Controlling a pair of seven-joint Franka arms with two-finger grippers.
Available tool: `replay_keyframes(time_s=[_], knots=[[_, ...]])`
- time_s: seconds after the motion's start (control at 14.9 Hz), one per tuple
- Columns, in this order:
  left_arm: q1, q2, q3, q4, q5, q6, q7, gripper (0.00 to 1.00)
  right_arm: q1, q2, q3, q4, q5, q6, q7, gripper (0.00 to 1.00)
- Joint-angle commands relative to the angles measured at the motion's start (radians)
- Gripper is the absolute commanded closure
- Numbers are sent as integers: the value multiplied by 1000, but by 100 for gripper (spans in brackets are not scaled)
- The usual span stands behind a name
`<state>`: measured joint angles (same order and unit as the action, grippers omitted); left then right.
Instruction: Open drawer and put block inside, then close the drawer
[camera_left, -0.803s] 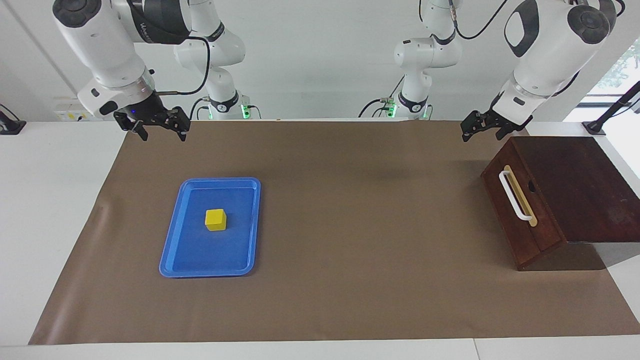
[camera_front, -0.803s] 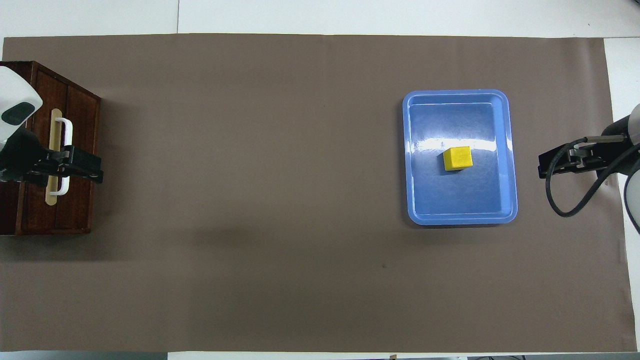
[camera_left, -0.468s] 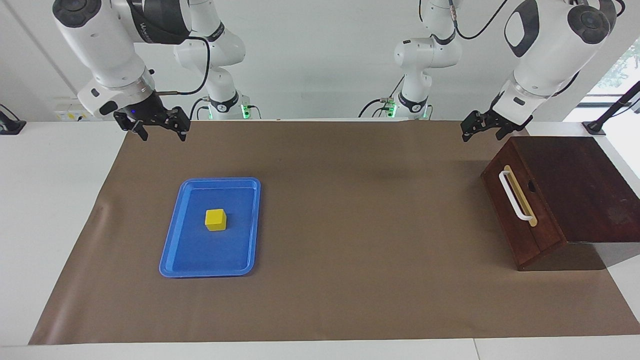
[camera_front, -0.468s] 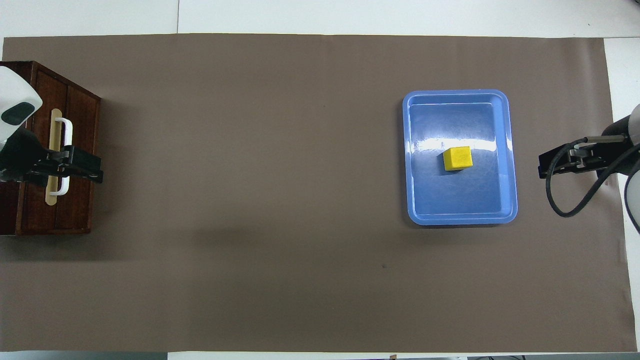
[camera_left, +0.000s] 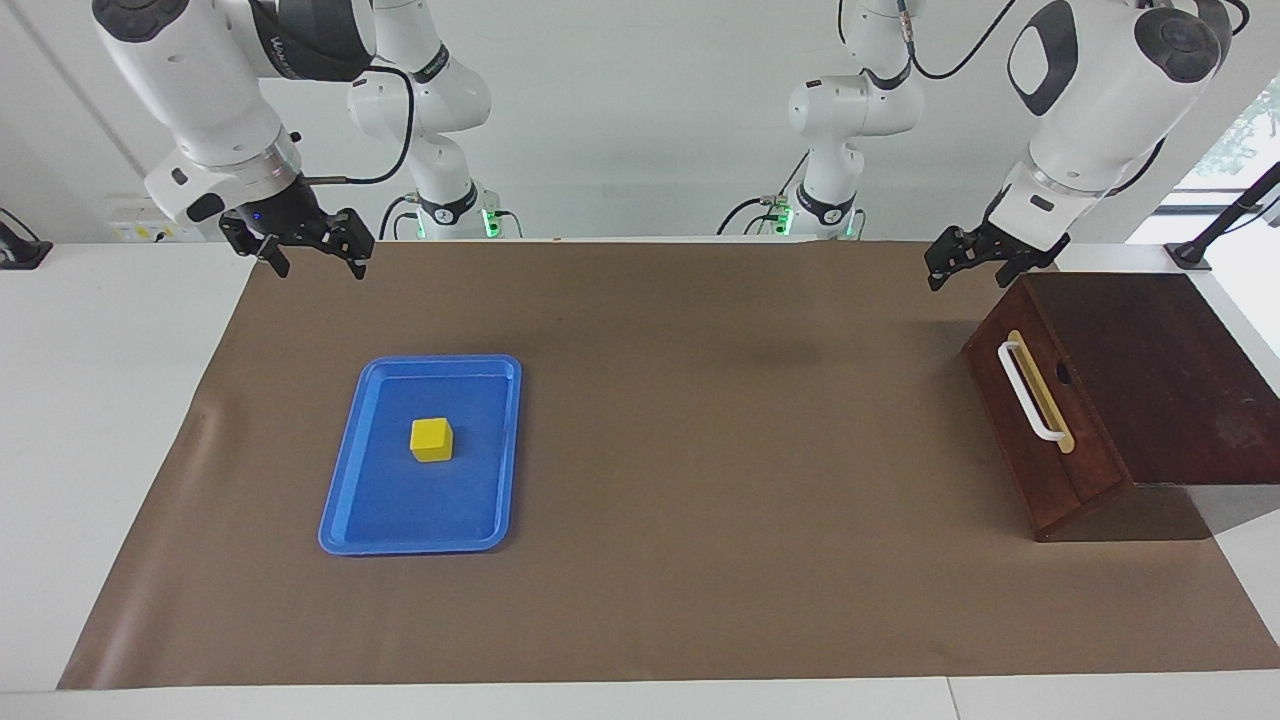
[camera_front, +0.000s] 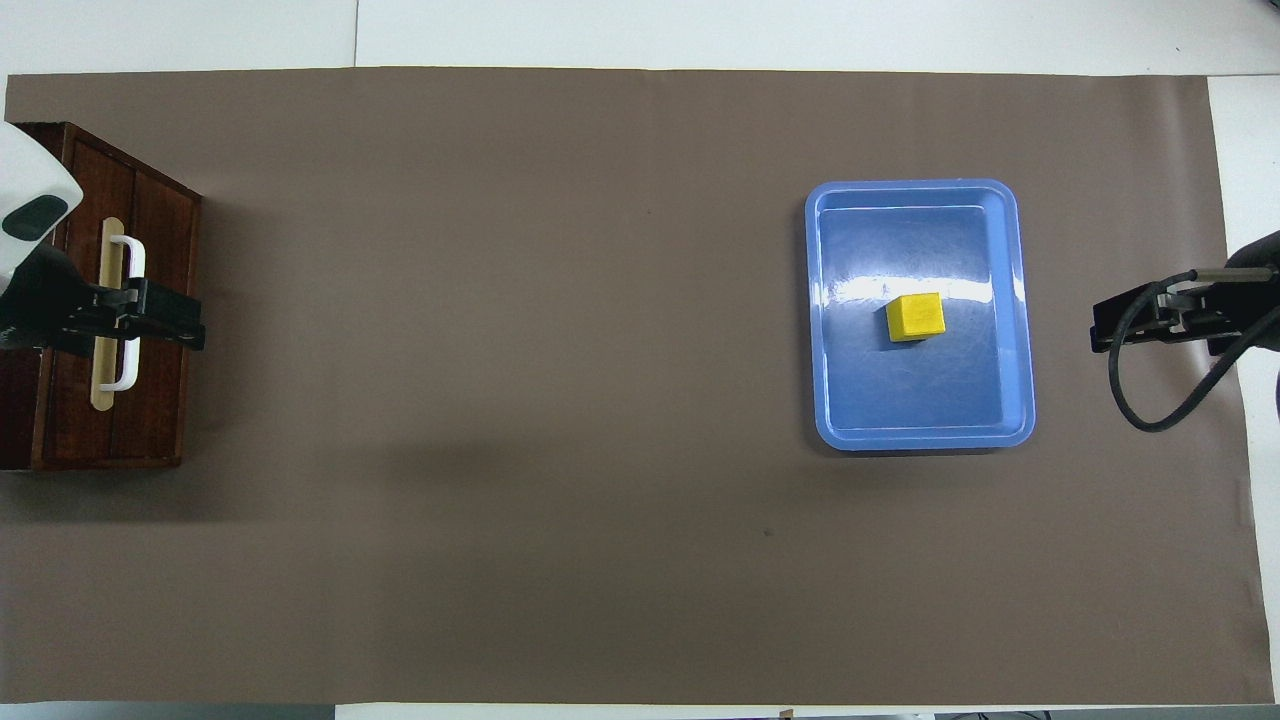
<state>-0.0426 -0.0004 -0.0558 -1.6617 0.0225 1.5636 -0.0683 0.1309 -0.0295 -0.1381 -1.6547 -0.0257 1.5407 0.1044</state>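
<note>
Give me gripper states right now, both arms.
Left gripper: open, empty, raised above the mat beside the drawer.
Right gripper: open, empty, raised above the mat, clear of the block.

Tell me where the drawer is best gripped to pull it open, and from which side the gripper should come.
Grip the white bar handle at its middle. It stands off the drawer front on a tan strip, leaving a gap for a finger. The front faces the middle of the table and stands upright, so coming from in front and slightly above looks best. The left gripper, open, hangs nearest, beside the cabinet.
</note>
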Motion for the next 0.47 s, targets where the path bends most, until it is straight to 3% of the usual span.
replay_keyframes(time_s=[0.0, 0.4], knots=[[-48, 8, 5, -53, 112, 85, -2, 0, -16, 17, 5, -4, 10, 44, 165, 1], [-79, 128, 5, -85, 301, 217, -50, 0, -53, 200, 2, 142, 90, 4, 585, 3]])
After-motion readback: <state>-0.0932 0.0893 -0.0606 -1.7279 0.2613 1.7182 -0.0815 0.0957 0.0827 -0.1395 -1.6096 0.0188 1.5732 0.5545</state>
